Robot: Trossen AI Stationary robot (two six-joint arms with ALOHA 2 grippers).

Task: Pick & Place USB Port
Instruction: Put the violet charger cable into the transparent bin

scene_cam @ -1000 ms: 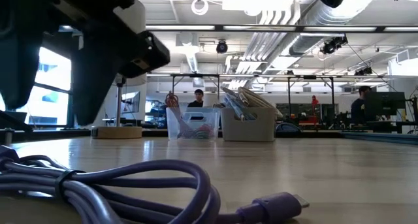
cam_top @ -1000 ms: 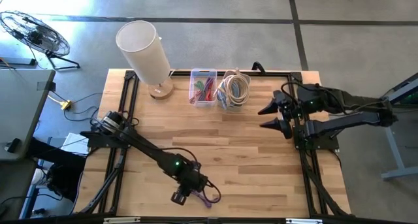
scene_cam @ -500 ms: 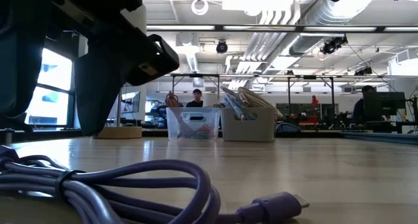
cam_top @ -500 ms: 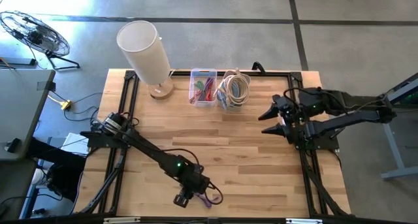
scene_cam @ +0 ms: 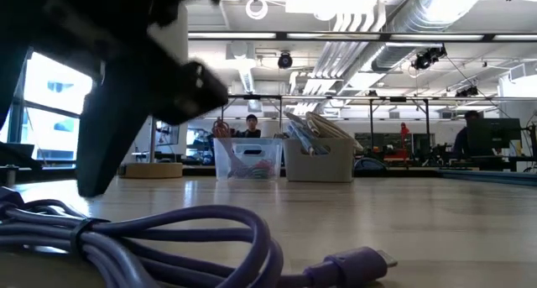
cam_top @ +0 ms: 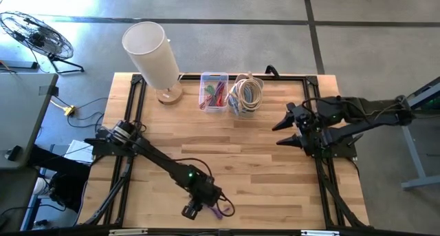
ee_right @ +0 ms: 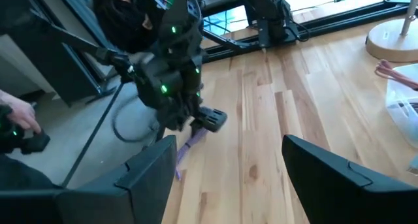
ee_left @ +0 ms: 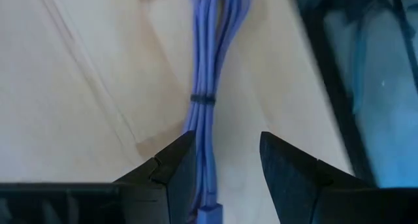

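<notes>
The purple USB cable lies coiled at the bench's 6 o'clock edge. The left gripper sits just at its 9 o'clock side, fingers partly spread astride the bundled strands, touching nothing clearly; it has edged slightly nearer the edge. The right gripper, at 3 o'clock, fingers wide and empty, has moved slightly toward the 6 o'clock edge.

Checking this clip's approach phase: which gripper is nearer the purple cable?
Left. The left gripper sits right over the purple cable at the table's front edge; the right gripper waits far across.
</notes>
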